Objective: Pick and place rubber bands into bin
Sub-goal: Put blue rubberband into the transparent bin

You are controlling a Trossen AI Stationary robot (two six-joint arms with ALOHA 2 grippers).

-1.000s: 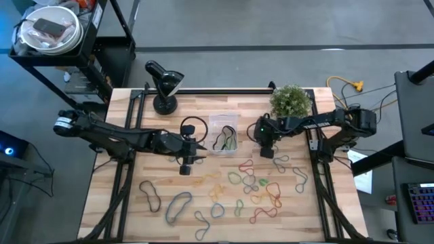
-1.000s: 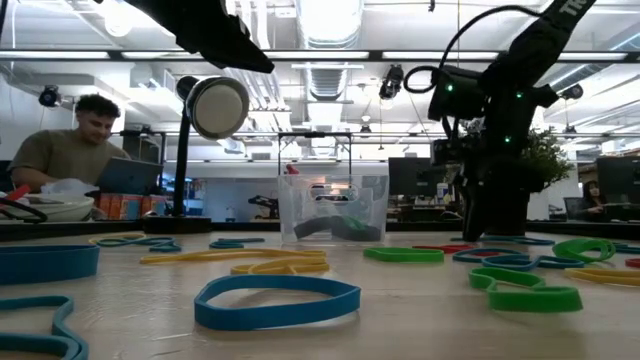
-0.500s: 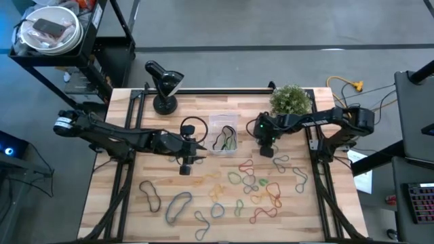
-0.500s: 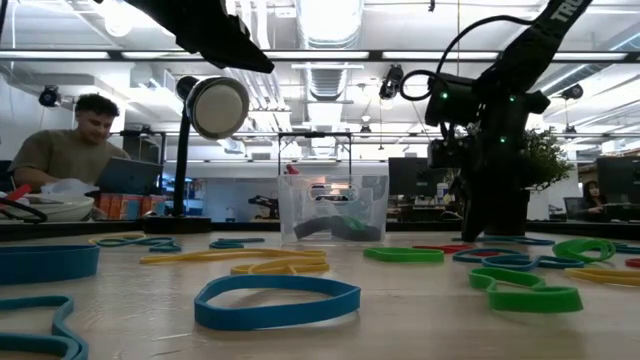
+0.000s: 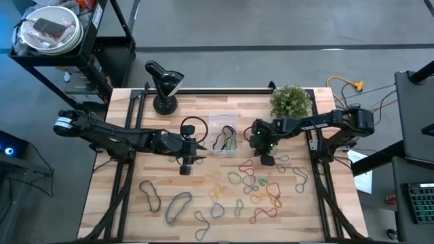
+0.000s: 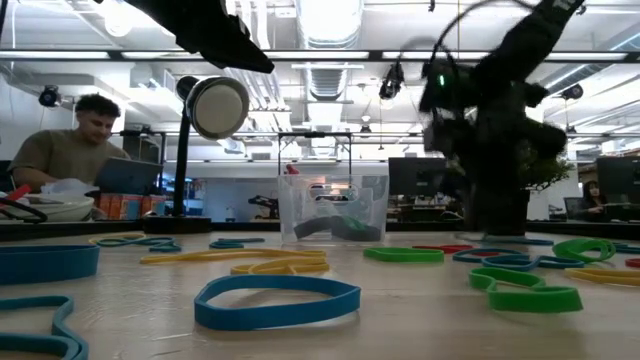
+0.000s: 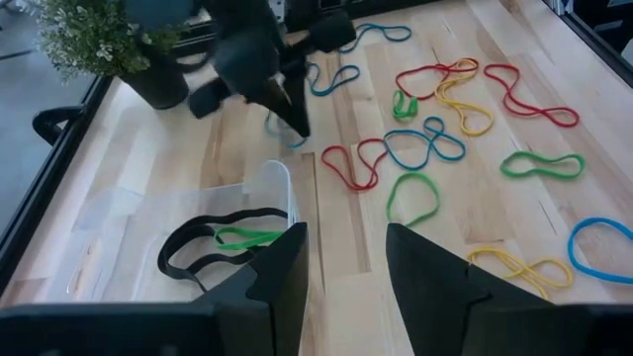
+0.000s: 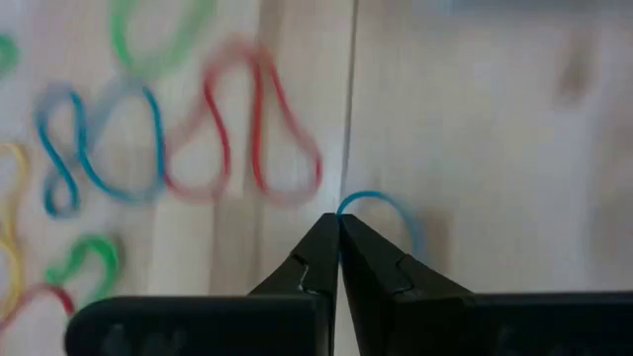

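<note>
The right gripper [image 8: 339, 225] is pinching a thin blue rubber band [image 8: 381, 206] that could slip out and miss the small clear plastic bin [image 5: 224, 133]

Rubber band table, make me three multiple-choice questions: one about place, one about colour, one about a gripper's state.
1. Where is the bin?
A. between the two arms
B. beside the plant
C. at the table's near edge

2. What colour is the band at the right gripper tips?
A. yellow
B. blue
C. black

3. How is the right gripper?
A. wide open
B. out of view
C. shut

Answers: 1 A, the high view shows it mid-table between them. 2 B, the right wrist view shows a blue loop there. 3 C, its fingertips meet.
</note>
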